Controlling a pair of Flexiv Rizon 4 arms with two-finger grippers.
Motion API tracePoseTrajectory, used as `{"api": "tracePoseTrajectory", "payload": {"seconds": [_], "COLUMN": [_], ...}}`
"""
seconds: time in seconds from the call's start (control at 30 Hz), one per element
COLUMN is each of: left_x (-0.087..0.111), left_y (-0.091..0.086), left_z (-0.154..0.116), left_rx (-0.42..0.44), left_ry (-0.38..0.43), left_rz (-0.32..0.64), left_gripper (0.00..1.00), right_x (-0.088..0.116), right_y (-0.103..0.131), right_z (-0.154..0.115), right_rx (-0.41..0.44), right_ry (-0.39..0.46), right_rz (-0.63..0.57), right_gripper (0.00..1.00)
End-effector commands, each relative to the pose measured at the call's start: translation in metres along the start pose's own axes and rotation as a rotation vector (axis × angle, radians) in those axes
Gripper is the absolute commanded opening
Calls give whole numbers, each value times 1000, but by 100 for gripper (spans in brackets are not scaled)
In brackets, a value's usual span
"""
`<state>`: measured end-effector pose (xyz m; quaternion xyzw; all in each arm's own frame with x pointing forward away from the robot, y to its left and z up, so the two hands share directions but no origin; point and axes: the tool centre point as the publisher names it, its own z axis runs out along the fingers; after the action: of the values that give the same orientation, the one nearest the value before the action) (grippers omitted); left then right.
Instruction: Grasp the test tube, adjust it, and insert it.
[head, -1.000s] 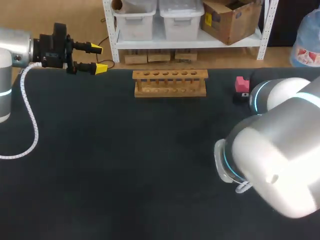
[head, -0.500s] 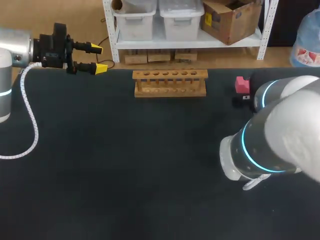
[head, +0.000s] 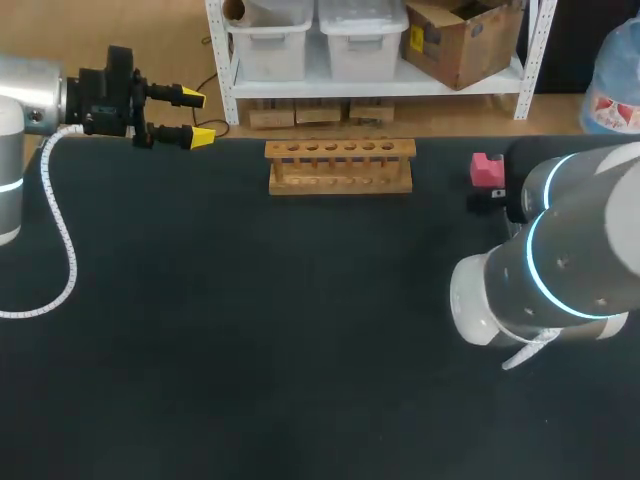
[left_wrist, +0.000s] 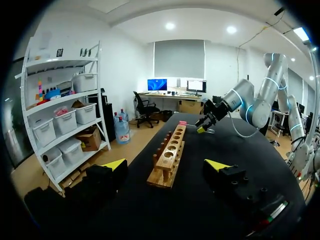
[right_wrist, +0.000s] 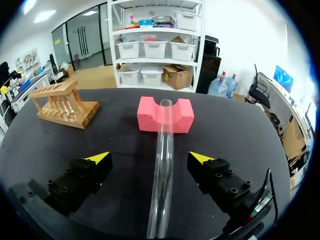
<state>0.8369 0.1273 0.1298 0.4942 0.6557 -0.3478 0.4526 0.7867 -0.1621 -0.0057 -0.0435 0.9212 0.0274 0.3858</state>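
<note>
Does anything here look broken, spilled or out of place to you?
Nothing stands out. The glass tube looks intact and lies with its far end cradled in the notch of the pink foam block, between the open fingers of the right pincer without touching them. The wooden rack stands upright.

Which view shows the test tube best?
The right wrist view: the test tube lies full length between the fingers of the open right end effector, its far end in the pink foam block. The head view hides it behind the right arm; the left wrist view leaves it too small to tell.
</note>
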Motion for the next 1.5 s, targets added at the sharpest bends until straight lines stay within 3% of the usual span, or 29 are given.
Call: {"api": "tracePoseTrajectory", "payload": {"seconds": [0.03, 0.2, 0.4, 0.5, 0.6, 0.87, 1.13, 1.23, 1.33, 1.4, 1.5], "left_x": [1, 1, 1, 1, 1, 1, 1, 1, 1, 1, 1], "left_y": [-2, -2, -2, -2, -2, -2, -2, -2, -2, -2, -2], "left_z": [0, 0, 0, 0, 0, 0, 0, 0, 0, 0, 0], "left_rx": [-5, -5, -5, -5, -5, -5, -5, -5, -5, -5, -5], "left_ry": [-2, -2, -2, -2, -2, -2, -2, -2, -2, -2, -2], "left_rz": [2, 2, 2, 2, 2, 2, 2, 2, 2, 2, 2], "left_gripper": [100, 100, 100, 100, 100, 100, 100, 100, 100, 100, 100], "right_x": [1, 2, 3, 4, 4, 5, 7, 7, 8, 8, 9], "right_y": [-3, -6, -8, -8, -8, -7, -8, -8, -8, -8, -8], "right_z": [-1, -1, 0, 0, 0, 0, 2, 3, 4, 5, 5], "right_rx": [-195, -195, -185, -183, -182, -177, -159, -148, -136, -127, -123], "right_ry": [5, 8, 13, 15, 16, 20, 26, 29, 31, 34, 37], "right_rz": [3, 3, -1, -2, -5, -10, -12, -17, -27, -32, -30], "right_gripper": [77, 64, 60, 50, 46, 49, 41, 27, 25, 13, 10]}}
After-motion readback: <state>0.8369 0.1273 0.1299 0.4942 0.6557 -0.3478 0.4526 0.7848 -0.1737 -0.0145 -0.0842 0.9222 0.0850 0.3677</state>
